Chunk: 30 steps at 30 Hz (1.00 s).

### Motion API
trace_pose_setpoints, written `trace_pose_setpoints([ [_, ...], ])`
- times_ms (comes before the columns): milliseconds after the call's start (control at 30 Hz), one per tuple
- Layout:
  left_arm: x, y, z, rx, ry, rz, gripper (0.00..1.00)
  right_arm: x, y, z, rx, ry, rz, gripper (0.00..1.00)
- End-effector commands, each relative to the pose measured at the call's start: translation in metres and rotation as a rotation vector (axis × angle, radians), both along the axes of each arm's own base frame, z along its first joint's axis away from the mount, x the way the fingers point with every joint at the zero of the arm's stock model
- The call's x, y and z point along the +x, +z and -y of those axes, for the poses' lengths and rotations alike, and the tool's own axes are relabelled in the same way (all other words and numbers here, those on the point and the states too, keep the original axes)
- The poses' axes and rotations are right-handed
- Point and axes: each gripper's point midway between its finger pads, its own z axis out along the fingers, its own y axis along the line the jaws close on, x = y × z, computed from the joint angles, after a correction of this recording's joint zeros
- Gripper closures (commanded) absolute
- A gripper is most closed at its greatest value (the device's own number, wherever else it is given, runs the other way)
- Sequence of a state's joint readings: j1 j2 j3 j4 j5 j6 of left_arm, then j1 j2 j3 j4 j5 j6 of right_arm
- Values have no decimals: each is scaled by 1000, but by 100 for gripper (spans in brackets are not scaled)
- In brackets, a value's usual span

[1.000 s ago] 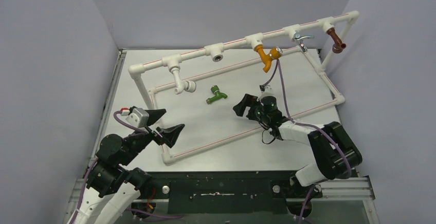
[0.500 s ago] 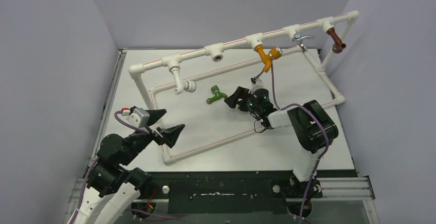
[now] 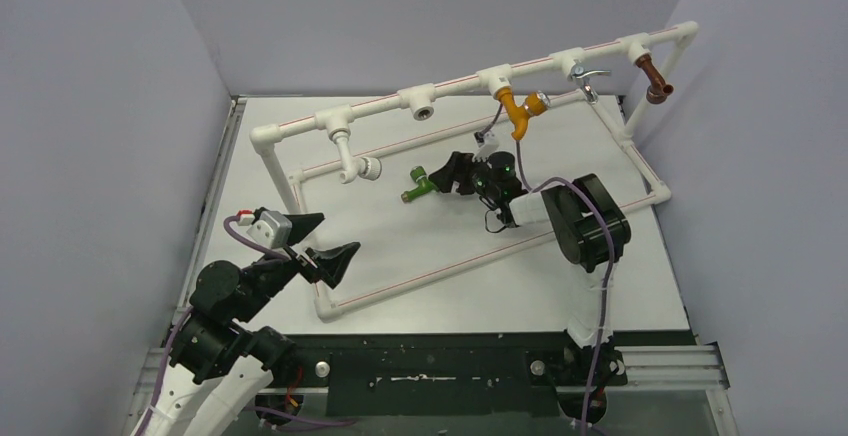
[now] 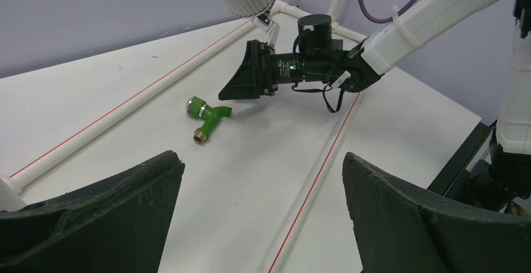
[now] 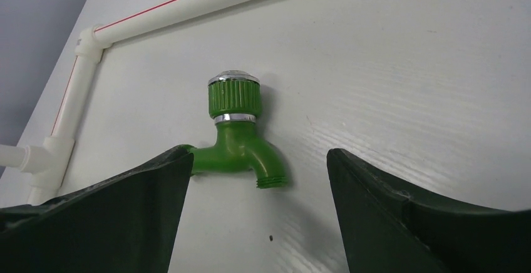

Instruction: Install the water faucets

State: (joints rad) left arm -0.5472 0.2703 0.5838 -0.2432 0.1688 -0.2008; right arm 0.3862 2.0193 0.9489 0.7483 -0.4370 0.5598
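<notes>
risk lies with the smooth green tap [image 3: 421, 184], lying on its side on the table [image 3: 620, 286] at centre frame: an off-centre squeeze could skid or spin it away. right gripper [image 5: 255, 157] reaches low toward it, wide open, empty, just beside it. left gripper [image 3: 338, 233] hovers lower left, open, empty.
</notes>
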Motion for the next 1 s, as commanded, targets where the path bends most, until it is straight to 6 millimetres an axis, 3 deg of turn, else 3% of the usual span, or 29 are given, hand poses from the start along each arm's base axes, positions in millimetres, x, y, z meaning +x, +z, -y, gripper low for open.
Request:
trace_pose_setpoints([
  [0, -3, 14, 1, -15, -17, 53, 3, 15, 16, -17, -3, 102, 143, 20],
  [667, -4, 14, 2, -16, -22, 59, 3, 31, -11, -62, -113, 246, 181, 21],
  [967, -5, 15, 1, -20, -23, 63, 3, 26, -31, -70, -313, 273, 182, 26],
])
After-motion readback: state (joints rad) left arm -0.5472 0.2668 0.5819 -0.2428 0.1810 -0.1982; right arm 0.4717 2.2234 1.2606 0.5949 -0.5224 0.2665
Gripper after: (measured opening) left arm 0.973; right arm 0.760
